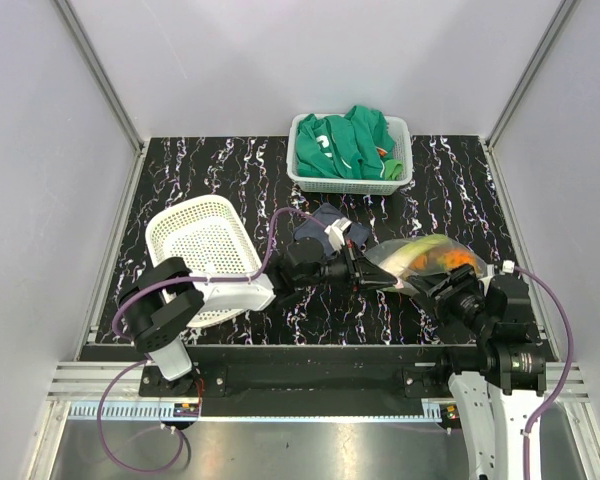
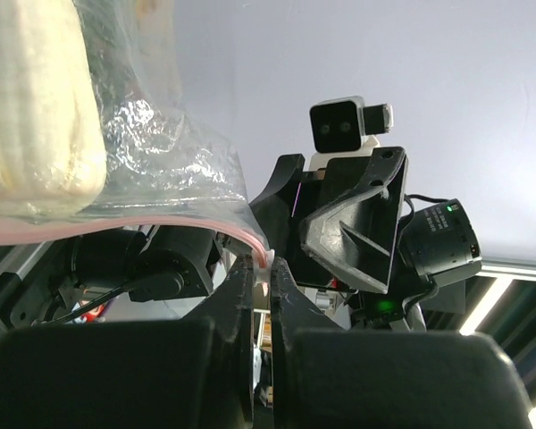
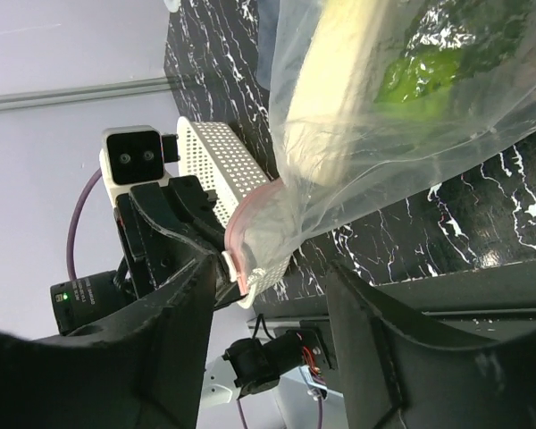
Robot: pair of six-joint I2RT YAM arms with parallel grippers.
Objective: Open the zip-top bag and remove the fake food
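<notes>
Zip-top bag [image 1: 427, 254] edge in left hand [image 2: 261, 271]; right hand [image 3: 270, 268] wide

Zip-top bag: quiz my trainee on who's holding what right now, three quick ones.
1. True or false: the left gripper is shut on the bag's pink strip.
2. The right gripper is: A) shut on the bag; B) open around the bag's corner; C) shut, holding nothing.
3. Fill in: the toy food sits inside the ____.
Key: 1 true; 2 B; 3 bag.
</notes>
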